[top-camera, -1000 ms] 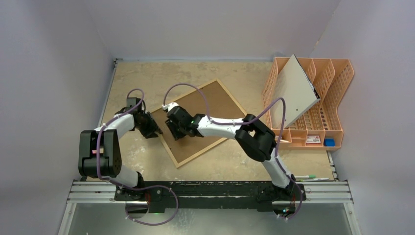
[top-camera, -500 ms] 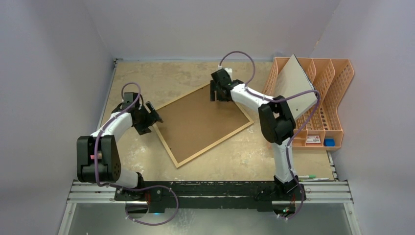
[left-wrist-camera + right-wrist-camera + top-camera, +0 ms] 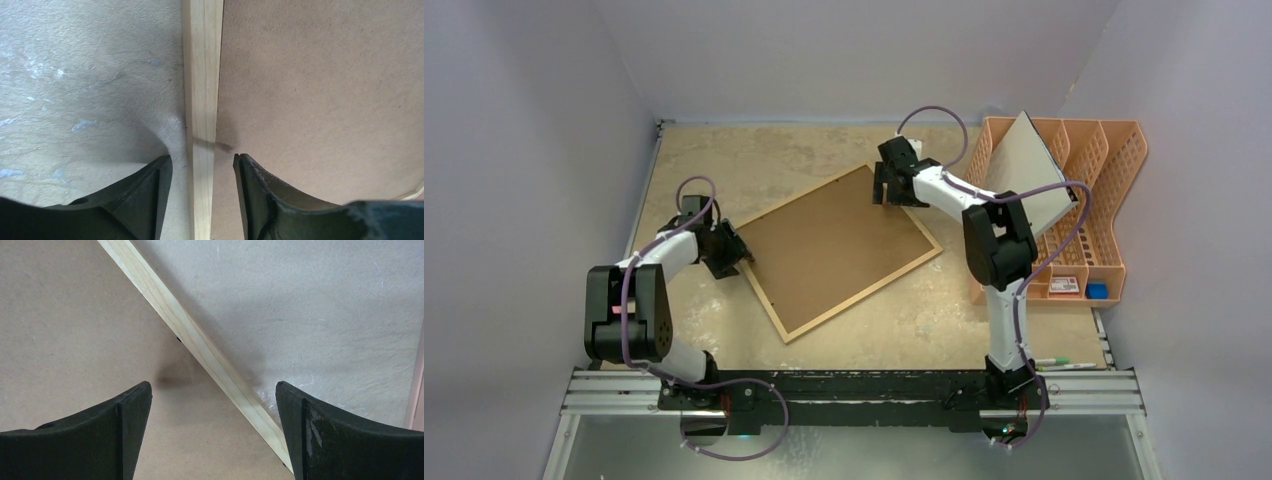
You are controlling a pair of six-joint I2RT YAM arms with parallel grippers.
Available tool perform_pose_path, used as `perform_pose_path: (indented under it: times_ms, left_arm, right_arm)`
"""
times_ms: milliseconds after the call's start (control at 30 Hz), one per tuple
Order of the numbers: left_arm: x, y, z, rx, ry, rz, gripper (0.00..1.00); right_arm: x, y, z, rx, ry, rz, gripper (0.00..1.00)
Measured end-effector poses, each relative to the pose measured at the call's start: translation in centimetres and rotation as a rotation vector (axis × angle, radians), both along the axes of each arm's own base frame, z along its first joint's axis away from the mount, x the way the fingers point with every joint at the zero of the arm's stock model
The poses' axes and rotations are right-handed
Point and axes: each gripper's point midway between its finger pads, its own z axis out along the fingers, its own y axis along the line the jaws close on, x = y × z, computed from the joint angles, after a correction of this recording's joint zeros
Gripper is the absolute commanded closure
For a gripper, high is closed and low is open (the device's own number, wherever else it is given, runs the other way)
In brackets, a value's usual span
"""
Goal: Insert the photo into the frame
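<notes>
Wooden frame (image 3: 839, 250), brown back up, lies mid-picture on the counter (image 3: 724, 160). Left tool (image 3: 202, 159), spread, straddles its left rail. Right tool (image 3: 214, 390), spread wide, hovers over its upper-right rail.

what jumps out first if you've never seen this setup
A big frame lies back-up and askew at centre, brown fibreboard showing. The left gripper straddles its left rail and the right gripper hovers wide open over its far-right rail. On the right, a grey-white board leans in an orange file rack.

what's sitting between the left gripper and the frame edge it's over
Nothing visible. The left gripper is open, straddling the wooden edge of the frame, with a gap on each side.
</notes>
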Motion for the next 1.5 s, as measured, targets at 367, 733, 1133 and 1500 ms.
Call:
perform_pose_path:
  times_ms: [367,733,1133,1500]
  left_arm:
    - [1.0,0.1,-0.2,0.012,-0.005,-0.044,0.59]
    - [7.5,1.0,0.0,0.053,-0.018,-0.12,0.59]
    - [19.3,1.5,0.8,0.033,-0.192,-0.148,0.54]
    - [17.8,6.1,3.8,0.184,-0.131,-0.023,0.29]
  right_arm:
    - [-1.8,1.1,-1.6,0.11,0.08,0.074,0.04]
    - [-6.2,0.7,-1.6,0.165,0.141,0.251,0.1]
    - [-15.4,3.1,-1.8,0.171,0.236,0.374,0.1]
    - [-12.7,0.1,2.9,-0.008,0.117,0.016,0.05]
